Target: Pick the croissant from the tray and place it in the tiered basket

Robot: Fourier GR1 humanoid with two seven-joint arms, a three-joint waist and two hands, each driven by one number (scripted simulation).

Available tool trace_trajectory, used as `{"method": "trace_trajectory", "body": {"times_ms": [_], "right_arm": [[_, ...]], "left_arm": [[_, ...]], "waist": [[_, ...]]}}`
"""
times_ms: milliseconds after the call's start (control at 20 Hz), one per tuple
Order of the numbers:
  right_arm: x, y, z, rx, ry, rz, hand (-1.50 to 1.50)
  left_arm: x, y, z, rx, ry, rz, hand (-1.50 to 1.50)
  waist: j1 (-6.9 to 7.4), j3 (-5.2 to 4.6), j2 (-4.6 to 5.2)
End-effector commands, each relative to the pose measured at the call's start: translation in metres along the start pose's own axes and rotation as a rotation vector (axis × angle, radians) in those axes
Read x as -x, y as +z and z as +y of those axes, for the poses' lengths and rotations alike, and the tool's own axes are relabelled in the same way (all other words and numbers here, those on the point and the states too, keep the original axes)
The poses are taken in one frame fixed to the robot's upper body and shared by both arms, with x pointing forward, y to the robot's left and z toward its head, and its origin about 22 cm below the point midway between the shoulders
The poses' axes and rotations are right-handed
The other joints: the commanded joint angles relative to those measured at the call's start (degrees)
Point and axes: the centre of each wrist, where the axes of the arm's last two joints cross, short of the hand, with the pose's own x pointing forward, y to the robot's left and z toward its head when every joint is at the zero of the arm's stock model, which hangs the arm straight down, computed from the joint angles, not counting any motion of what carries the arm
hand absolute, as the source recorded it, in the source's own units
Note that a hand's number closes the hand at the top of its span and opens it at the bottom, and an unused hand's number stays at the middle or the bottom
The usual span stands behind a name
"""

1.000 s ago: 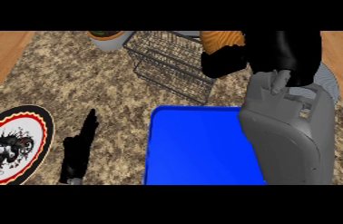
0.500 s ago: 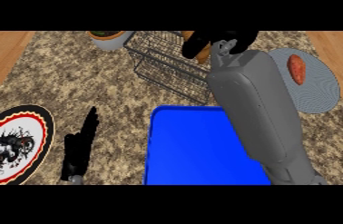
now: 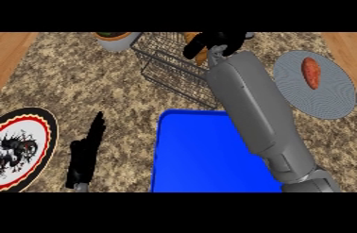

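My right hand [image 3: 222, 40] is stretched to the far side of the counter, above the wire tiered basket [image 3: 167, 69]. Its fingers are curled around the orange-brown croissant [image 3: 196, 50], which shows partly at the hand's left side, over the basket's top. The grey right forearm [image 3: 254, 109] crosses the blue tray [image 3: 202, 154], whose visible surface is bare. My left hand [image 3: 86, 152] rests open on the counter left of the tray, fingers pointing away from me.
A grey plate [image 3: 317, 93] at the right holds a reddish sweet potato [image 3: 310, 72]. A patterned plate [image 3: 21, 149] lies at the left edge. A whitish flower pot with a green plant stands at the back, left of the basket.
The right arm has reached further away and to the left, carrying the croissant from beside the basket to above it. The left hand has stayed still.
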Motion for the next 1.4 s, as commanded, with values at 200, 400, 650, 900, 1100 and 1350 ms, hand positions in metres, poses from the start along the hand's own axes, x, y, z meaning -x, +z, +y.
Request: {"method": "trace_trajectory", "body": {"times_ms": [200,400,650,900,1100,1350], "right_arm": [[0.021,-0.012,0.023,-0.078,-0.331,0.098,-1.5],[0.037,-0.011,0.029,0.003,-0.511,0.067,-1.5],[0.03,-0.018,0.008,0.084,-0.66,0.006,-1.5],[0.037,-0.028,-0.033,0.347,-0.705,0.071,-1.5],[0.096,-0.033,-0.063,0.428,-0.699,0.181,-1.5],[0.139,-0.004,-0.123,0.461,-0.729,0.206,-1.5]], "left_arm": [[-0.013,-0.015,0.003,0.014,-0.003,-0.01,0.0],[-0.011,0.001,-0.008,0.0,0.015,-0.001,0.0],[0.007,0.009,-0.008,0.002,-0.002,-0.004,0.0],[0.008,0.01,0.01,-0.05,0.012,0.015,0.0],[0.014,0.008,0.005,-0.074,0.022,0.033,0.0],[0.014,0.016,0.026,-0.091,0.009,0.051,0.0]], "waist": [[0.88,0.02,0.24],[0.96,0.08,0.05],[-0.36,0.04,-0.17],[-1.99,-0.02,-0.82],[-4.02,0.02,-1.27],[-5.4,0.02,-1.83]]}}
